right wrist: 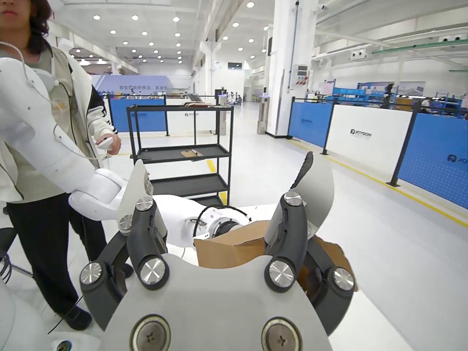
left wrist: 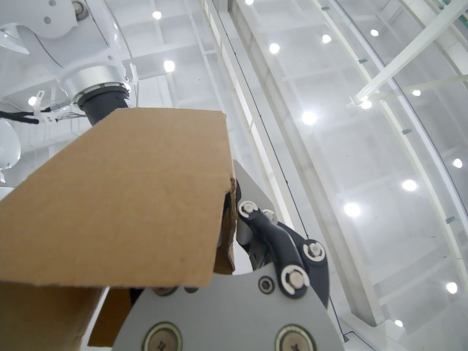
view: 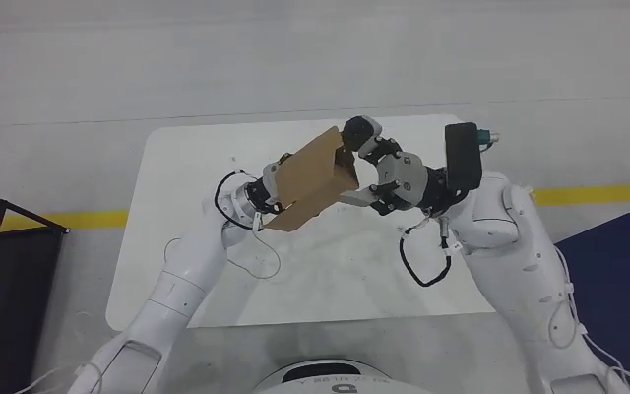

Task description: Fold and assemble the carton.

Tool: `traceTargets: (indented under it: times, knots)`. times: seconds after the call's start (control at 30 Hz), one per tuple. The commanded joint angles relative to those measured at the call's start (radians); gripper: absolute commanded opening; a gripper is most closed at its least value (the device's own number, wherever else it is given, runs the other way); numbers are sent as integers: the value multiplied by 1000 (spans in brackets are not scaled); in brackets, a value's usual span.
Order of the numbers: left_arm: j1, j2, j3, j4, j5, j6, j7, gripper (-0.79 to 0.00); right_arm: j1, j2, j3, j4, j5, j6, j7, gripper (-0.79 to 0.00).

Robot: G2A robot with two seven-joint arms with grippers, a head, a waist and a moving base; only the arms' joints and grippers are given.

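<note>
Airborne carton (view: 313, 179): long axis near-left to far-right; left gripper (view: 267, 195) apparently clamping.

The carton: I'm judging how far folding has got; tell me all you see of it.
The carton is brown cardboard, partly folded: one broad flat panel faces up, a side panel bent down beneath it. It hangs tilted over the white table, one edge clamped in the left gripper; the open right gripper stands at its opposite corner.

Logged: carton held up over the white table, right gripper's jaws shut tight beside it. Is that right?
No. The jaws of the right gripper stand wide open, as the right wrist view shows. The carton is held up over the white table.
</note>
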Motion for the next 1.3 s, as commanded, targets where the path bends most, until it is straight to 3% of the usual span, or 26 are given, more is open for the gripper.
traceTargets:
  times: [0.0,0.37,0.63,1.0,1.27]
  knots:
    - [0,0,-5,-2,6,0,2,-785,16,-1,-21,22,-1,1,22,-129]
    - [43,6,-43,-32,29,3,-11,-785,39,2,-60,43,-37,48,142,-172]
    - [61,6,-57,-56,37,-5,-18,-785,19,7,-22,21,-31,52,106,-135]
    - [74,2,-58,-68,50,-11,-38,-785,22,13,-53,31,16,37,193,-182]
    - [78,0,-61,-72,65,-14,-58,-785,-20,23,54,65,35,52,102,-246]
